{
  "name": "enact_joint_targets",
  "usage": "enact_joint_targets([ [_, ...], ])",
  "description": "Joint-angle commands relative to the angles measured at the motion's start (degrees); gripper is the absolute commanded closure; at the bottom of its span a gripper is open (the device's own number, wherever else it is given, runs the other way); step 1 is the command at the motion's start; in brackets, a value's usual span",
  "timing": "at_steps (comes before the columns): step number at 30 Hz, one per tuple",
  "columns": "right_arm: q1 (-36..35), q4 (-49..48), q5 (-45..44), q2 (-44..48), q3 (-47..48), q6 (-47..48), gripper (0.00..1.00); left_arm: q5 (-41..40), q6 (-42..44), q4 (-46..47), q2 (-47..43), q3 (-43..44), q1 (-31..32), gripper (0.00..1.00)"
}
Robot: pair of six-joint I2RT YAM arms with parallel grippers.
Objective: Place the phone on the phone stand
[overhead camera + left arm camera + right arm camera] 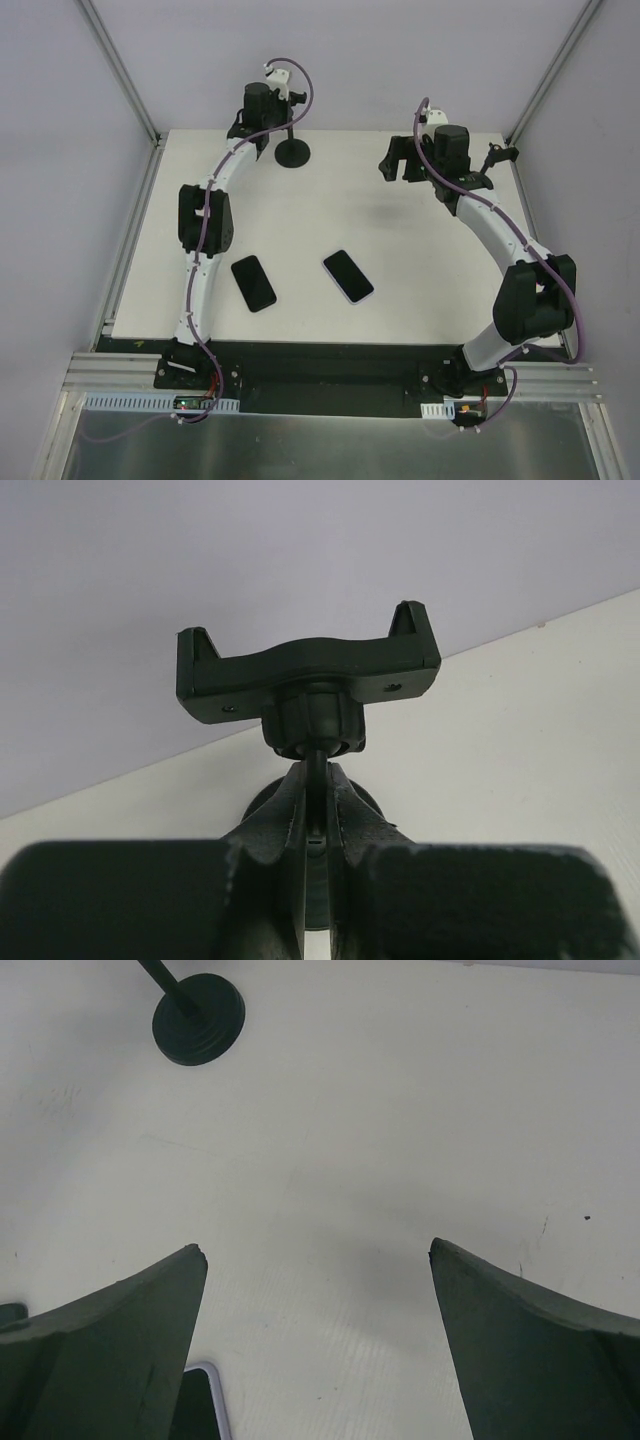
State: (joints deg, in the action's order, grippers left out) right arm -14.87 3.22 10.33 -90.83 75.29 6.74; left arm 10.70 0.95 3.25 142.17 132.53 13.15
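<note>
Two phones lie flat mid-counter, apart: black phone [254, 283], glossy slab; pale-rimmed phone [348, 276], dark screen up. I read no writing on either. Phone stand [308, 675], matte black with a clawed cradle, thin stem and round base, sits at the far edge of the white counter [420, 230]. Left jaws clenched on its stem. Right jaws spread wide, holding nothing.

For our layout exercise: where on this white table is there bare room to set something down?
Bare: the table middle, between the black round-based phone stand, the all-black phone and the pale-edged phone; also right of that phone. Crowded: far edge, where the left gripper clamps the stand.
</note>
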Motion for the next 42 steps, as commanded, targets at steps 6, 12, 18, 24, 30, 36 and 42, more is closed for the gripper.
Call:
enact_joint_targets([
  [6, 0.46, -2.43, 6.35, -1.55, 0.74, 3.18, 0.04, 25.74, 2.12, 2.21, -21.47, -22.20, 1.53, 1.00],
  [12, 0.46, -2.96, 16.90, -2.95, 0.83, 4.16, 0.04, 31.74, 14.77, -0.43, -34.84, -43.39, 8.55, 1.00],
  [18, -0.33, -6.03, 23.24, -4.27, 0.91, 0.56, 0.04, 32.81, 11.45, -0.43, -36.70, -48.15, 10.49, 0.89],
  [24, -1.12, -7.71, 25.00, -3.04, 0.21, -0.59, 0.04, 25.88, 9.50, -0.26, -36.87, -48.77, 10.76, 0.60],
  [30, -1.38, -6.04, 24.57, -2.34, -0.05, 0.90, 0.04, 20.07, 11.00, 0.71, -39.16, -50.53, 10.67, 0.52],
  [36, -3.58, -7.43, 23.52, -3.13, 0.48, 0.90, 0.04, 17.96, 12.32, 0.88, -40.48, -53.59, 10.67, 0.36],
  [42, -6.04, -10.87, 22.20, -6.64, 4.60, -3.84, 0.02, 14.27, 9.78, 2.47, -41.10, -54.57, 10.14, 0.47],
])
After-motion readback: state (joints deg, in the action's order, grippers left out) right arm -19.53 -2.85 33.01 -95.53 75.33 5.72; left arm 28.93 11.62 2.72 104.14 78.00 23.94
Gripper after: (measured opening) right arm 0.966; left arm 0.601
